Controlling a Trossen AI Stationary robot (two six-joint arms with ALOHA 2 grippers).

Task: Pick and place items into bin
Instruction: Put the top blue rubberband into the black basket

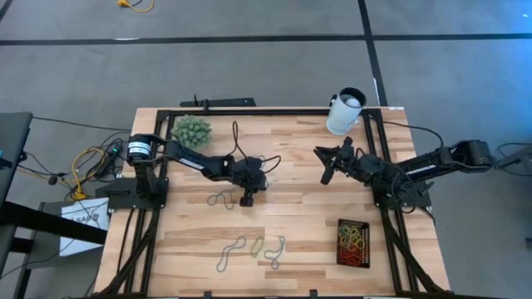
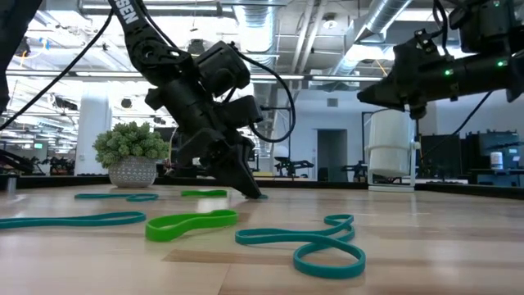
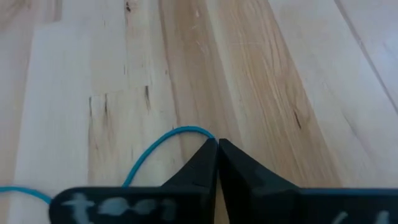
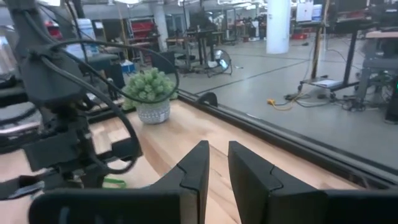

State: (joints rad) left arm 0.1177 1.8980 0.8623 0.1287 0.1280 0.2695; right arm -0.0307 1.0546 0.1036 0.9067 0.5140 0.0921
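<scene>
My left gripper (image 1: 247, 199) points down at the table's middle, its tips on the wood (image 2: 255, 195), shut on a thin blue rubber band (image 1: 220, 199) that lies flat beside it. Three more loops lie flat near the near edge: two teal and one green. The black bin (image 1: 340, 249) sits at the near right and holds several red and yellow bands. My right gripper (image 1: 326, 176) hovers above the table's far right part, holding nothing, with a narrow gap between its fingers (image 4: 218, 146). My left gripper pinches the blue band's curved end (image 3: 202, 131) between its two fingertips. The fingers come from above, slanting down, with their tips at the table top. The rest of the band (image 3: 146, 158) lies slack on the wood.
A green spiky ball (image 1: 192, 130) in a pot stands at the far left. A white cup (image 1: 345, 112) stands at the far right corner. A black frame (image 1: 249, 112) runs along the table's edges. Bare wood lies between the loose bands and the bin.
</scene>
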